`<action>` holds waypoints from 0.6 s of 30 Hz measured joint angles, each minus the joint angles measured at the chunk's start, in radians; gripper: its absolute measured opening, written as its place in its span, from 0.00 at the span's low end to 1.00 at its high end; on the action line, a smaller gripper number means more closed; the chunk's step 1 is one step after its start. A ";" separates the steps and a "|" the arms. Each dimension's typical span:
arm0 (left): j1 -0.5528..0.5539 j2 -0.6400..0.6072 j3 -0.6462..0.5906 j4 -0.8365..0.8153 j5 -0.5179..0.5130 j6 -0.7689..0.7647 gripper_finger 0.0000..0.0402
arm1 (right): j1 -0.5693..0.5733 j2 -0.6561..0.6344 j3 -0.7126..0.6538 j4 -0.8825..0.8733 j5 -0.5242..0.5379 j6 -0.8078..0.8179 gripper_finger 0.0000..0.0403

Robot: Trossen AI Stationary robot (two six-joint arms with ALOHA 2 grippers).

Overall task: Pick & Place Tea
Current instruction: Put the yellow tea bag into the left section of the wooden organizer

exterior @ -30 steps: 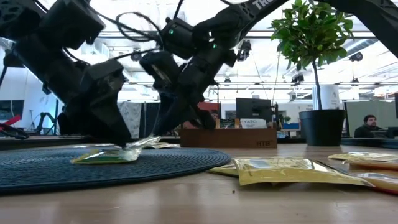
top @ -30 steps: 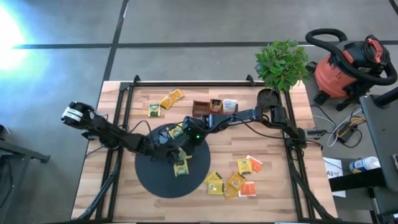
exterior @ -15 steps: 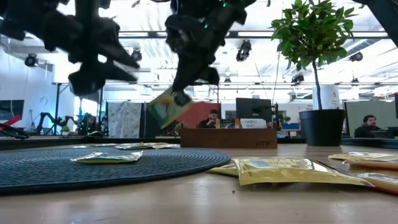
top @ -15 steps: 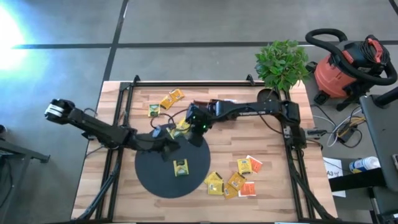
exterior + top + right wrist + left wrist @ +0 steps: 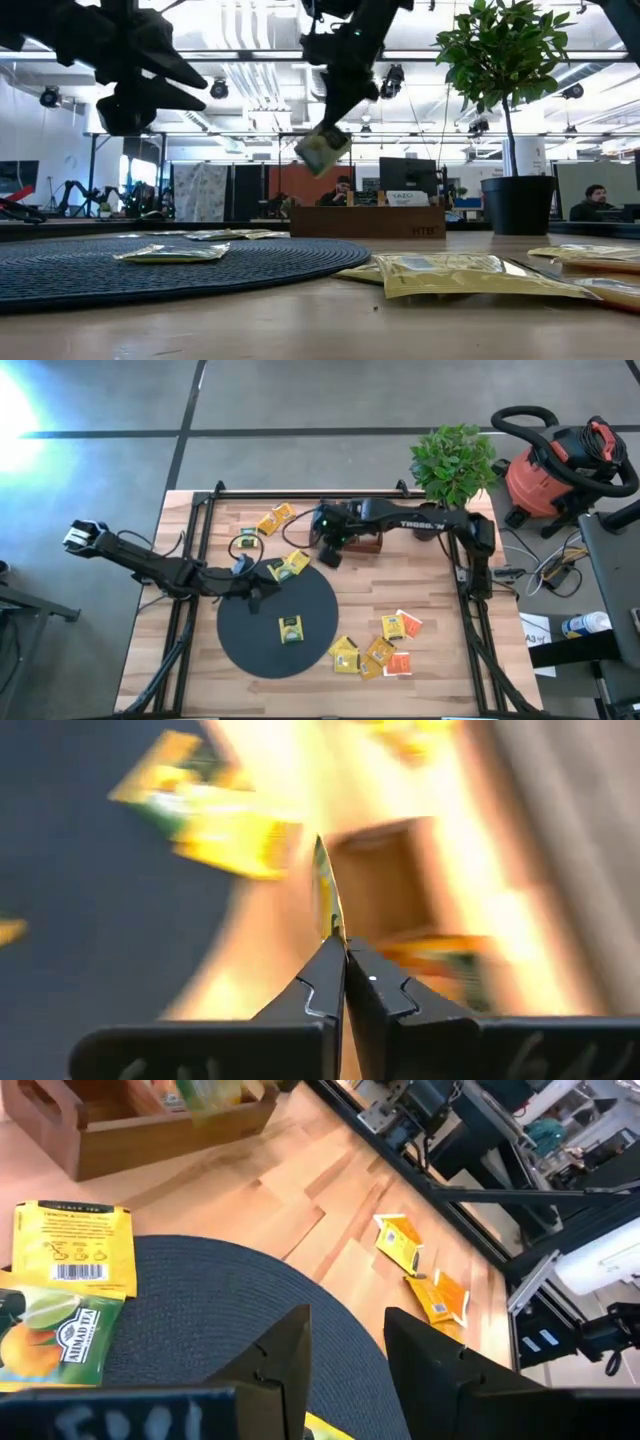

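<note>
The right gripper (image 5: 331, 550) hangs in the air beside the wooden tray (image 5: 362, 543), its fingers pinching 1 yellow sachet (image 5: 322, 150) by an edge, clear of the table. The left gripper (image 5: 256, 586) hovers over the black mat's (image 5: 250, 640) rim, fingers spread and holding nothing. Another sachet (image 5: 291, 629) lies on the mat.

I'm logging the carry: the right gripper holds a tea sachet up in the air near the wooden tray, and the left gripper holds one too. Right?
Not quite. The right gripper does hold a tea sachet up in the air near the wooden tray, as the low view shows. But the left gripper holds nothing: the left wrist view shows its fingers apart, with only the black mat between them.
</note>
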 joint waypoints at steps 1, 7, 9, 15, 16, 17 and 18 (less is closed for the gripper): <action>0.000 -0.003 0.000 -0.012 0.002 0.000 0.31 | -0.010 0.000 0.014 -0.018 0.039 -0.044 0.02; 0.000 0.003 0.000 -0.009 0.003 0.001 0.31 | -0.085 0.064 0.115 -0.078 0.065 -0.195 0.02; 0.000 0.010 0.000 -0.013 0.002 0.000 0.31 | -0.104 0.102 0.160 -0.104 0.065 -0.214 0.02; 0.001 0.020 0.000 -0.014 -0.031 -0.046 0.31 | -0.121 0.235 0.332 -0.197 0.039 -0.323 0.02; 0.001 0.020 0.000 -0.016 -0.032 -0.055 0.31 | -0.121 0.262 0.365 -0.221 0.038 -0.337 0.02; 0.001 0.020 0.000 -0.016 -0.032 -0.067 0.31 | -0.121 0.290 0.401 -0.246 0.037 -0.343 0.02; 0.001 0.020 0.000 -0.016 -0.032 -0.074 0.31 | -0.123 0.316 0.438 -0.272 0.036 -0.346 0.02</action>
